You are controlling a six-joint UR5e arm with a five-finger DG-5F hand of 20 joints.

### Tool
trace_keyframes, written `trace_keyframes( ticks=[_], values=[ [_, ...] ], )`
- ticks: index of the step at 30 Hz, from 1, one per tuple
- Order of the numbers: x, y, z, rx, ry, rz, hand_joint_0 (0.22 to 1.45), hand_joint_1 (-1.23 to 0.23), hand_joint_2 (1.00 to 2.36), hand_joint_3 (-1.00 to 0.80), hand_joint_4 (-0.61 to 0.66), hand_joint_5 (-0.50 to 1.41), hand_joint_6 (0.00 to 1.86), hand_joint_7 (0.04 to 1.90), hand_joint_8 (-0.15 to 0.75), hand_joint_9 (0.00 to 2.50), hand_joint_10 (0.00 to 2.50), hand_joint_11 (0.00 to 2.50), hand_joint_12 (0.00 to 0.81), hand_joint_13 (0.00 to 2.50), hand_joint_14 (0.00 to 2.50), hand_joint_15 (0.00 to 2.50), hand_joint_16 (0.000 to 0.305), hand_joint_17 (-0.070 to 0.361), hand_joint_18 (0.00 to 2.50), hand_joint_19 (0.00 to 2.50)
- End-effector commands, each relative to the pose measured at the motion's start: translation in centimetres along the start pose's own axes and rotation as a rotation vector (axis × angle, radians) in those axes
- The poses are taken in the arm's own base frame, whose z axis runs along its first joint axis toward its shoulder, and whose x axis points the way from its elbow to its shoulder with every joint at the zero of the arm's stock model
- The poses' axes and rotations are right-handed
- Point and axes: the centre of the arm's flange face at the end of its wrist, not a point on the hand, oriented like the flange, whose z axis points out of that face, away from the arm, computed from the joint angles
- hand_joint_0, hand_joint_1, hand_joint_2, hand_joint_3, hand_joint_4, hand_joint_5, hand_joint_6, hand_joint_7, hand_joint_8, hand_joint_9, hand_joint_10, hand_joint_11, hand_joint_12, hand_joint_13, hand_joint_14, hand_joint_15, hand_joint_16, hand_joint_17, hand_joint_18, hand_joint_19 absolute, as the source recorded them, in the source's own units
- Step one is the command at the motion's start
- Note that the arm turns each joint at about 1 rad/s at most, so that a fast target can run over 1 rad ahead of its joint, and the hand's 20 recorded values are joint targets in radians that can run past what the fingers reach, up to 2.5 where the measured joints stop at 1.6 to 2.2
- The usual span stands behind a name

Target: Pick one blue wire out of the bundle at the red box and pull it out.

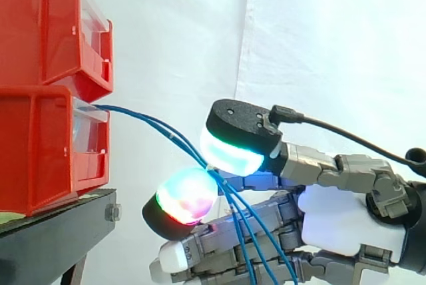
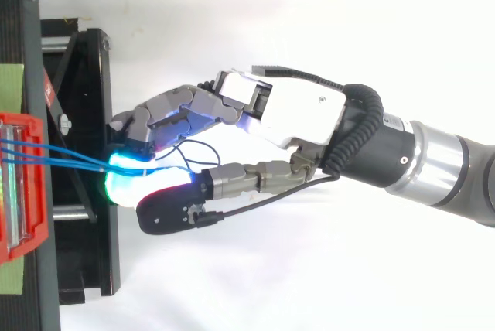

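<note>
Standing at the left of the side view, an upper red bin (image 1: 40, 25) sat stacked on a lower red bin (image 1: 40, 152), both on a black stand (image 1: 53, 222) with a bolt (image 1: 112, 213) at its corner. A white curtain (image 1: 319, 32) hung behind. Only the blue wires lay between the bins and the hand (image 1: 346, 222), which reached in from the right; seen from above, the hand (image 2: 294, 107) sat just off the stand's edge, clear of the bin.

The blue wires (image 1: 153, 123) left the front of the lower bin close together. They arced right and downward, then drew to a single point between the hand's upper pad (image 1: 229, 152), lit cyan and white, and its lower pad (image 1: 186, 195), lit red, green and magenta. The hand was closed in a pinch on the wires there, the pads pressed toward each other, though how many strands sat inside the pinch could not be told. Below the pads the strands fanned apart and dropped in front of the hand's lower fingers. In the top view the blue wires (image 2: 69, 157) ran nearly straight from the bin to the glowing pads.

The wires were thin, smooth and glossy. The bins were hard moulded plastic with sloped fronts, the lower one with a clear front panel (image 1: 86, 132). The stand was matt black metal, the hand's links grey, and its palm white.
</note>
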Motion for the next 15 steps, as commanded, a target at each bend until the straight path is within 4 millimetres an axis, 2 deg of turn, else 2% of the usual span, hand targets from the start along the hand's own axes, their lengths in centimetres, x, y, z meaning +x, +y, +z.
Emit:
trace_keyframes(
  ticks=[1, 8, 12, 15],
  values=[
    [-0.09, 0.09, 0.13, -0.003, -0.002, 0.000, 0.55, -0.42, 1.01, -0.20, 0.26, -0.16, 0.89, 0.97, 0.429, 0.81, 0.01, 0.37, 0.484, 0.46, 0.00, 0.12, 0.063, 0.142, 0.51, 0.21],
    [-0.20, 0.12, 0.20, -0.002, -0.003, 0.001, 0.56, -0.38, 1.00, -0.12, 0.25, -0.15, 0.87, 0.91, 0.450, 0.83, 0.01, 0.37, 0.503, 0.47, 0.00, 0.13, 0.068, 0.152, 0.53, 0.21],
    [-0.21, 0.06, 0.15, -0.001, -0.003, 0.001, 0.53, -0.44, 1.07, -0.08, 0.30, -0.15, 0.87, 0.94, 0.472, 0.85, 0.01, 0.39, 0.528, 0.49, 0.00, 0.12, 0.072, 0.163, 0.58, 0.20],
    [-0.10, 0.14, 0.17, -0.002, -0.003, 0.002, 0.54, -0.48, 1.04, -0.10, 0.31, -0.15, 0.87, 0.93, 0.467, 0.85, 0.01, 0.39, 0.526, 0.50, 0.00, 0.14, 0.072, 0.162, 0.59, 0.20]
  ],
)
